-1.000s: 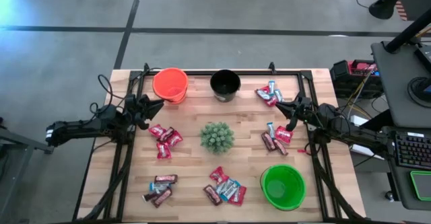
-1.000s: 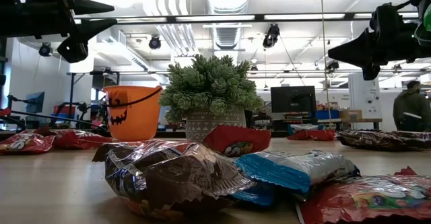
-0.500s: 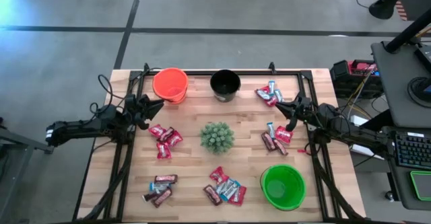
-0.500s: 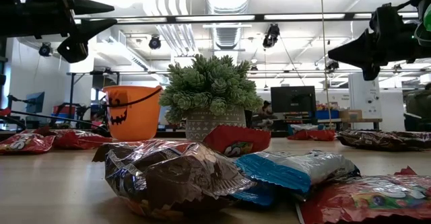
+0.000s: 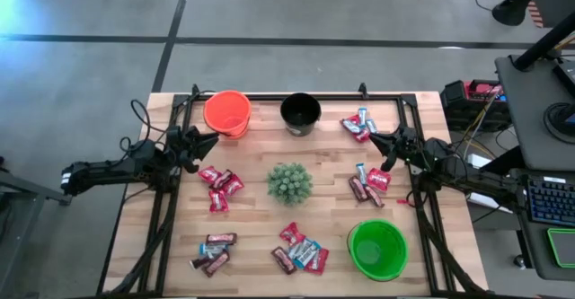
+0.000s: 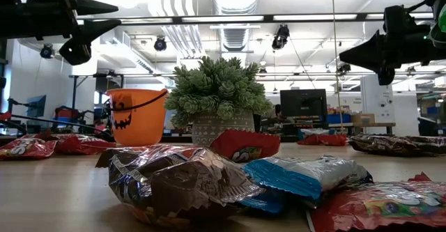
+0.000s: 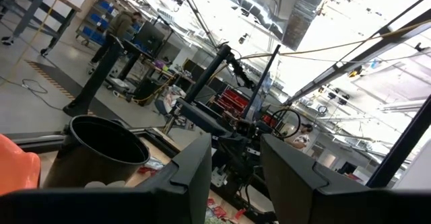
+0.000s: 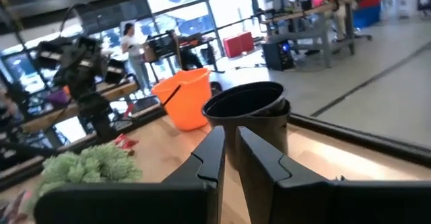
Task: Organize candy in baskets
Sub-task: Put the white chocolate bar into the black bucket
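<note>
Three baskets stand on the wooden table: orange and black at the far edge, green at the near right. Candy lies flat on the table in several small piles: left of centre, near left, near middle, far right and right. My left gripper hovers open above the table's left side, just near of the orange basket, holding nothing. My right gripper hovers shut above the right side, between the two right-hand piles, also holding nothing.
A spiky green plant in a pot stands at the table's centre, between the candy piles. A black frame rail runs along the far edge behind the baskets. Bare wood lies between the plant and the far baskets.
</note>
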You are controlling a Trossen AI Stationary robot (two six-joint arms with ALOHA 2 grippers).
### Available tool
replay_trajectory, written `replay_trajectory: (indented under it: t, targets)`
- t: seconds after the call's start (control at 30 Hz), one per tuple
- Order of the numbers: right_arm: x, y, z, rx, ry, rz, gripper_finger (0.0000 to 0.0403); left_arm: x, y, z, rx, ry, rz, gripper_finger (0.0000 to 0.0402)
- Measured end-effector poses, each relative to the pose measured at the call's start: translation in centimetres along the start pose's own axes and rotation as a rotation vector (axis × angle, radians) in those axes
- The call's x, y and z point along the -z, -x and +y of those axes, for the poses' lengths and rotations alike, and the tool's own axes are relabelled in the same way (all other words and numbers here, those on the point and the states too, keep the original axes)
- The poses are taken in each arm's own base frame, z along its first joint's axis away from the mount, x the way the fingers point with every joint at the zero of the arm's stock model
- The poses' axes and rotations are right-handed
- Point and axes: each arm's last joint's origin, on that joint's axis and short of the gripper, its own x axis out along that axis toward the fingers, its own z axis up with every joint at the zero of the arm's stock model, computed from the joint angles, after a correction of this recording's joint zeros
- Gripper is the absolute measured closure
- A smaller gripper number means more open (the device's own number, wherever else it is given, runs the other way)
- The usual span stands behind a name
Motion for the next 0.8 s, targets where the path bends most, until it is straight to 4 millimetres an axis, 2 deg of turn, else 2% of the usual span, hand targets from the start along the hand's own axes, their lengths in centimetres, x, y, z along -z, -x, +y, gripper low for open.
replay_trajectory:
  t: [0.47,0.8]
  targets:
    - [-0.59,-0.02,0.19,-0.018,0.005,-0.057,0.0374,0.0,0.0,0.0,0.0,0.0,0.001,0.029]
    - [-0.7,-0.05,0.2,-0.015,-0.09,-0.069,0.0374,0.0,0.0,0.0,0.001,0.0,0.001,0.029]
